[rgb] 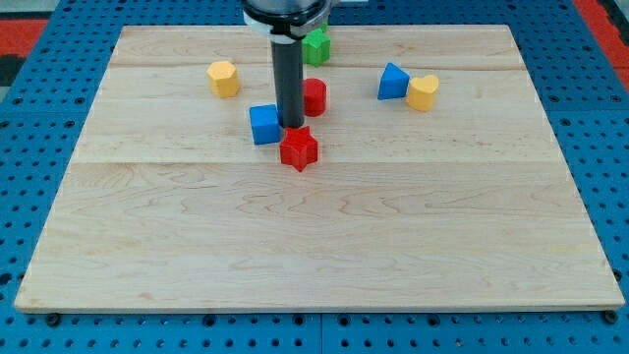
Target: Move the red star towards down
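Observation:
The red star (pixel 299 147) lies on the wooden board (pixel 314 226), a little left of the middle and in the upper half of the view. My tip (pixel 292 125) stands just above the star's top edge, touching or nearly touching it. The rod rises straight up from there to the view's top. A blue cube (pixel 264 124) sits right beside the tip on the left. A red cylinder (pixel 314 96) sits just to the rod's right, partly hidden by it.
A green block (pixel 316 45) lies near the top edge, partly behind the rod. A yellow hexagonal block (pixel 224 78) is at upper left. A blue triangular block (pixel 393 82) and a yellow heart-like block (pixel 424 92) touch at upper right.

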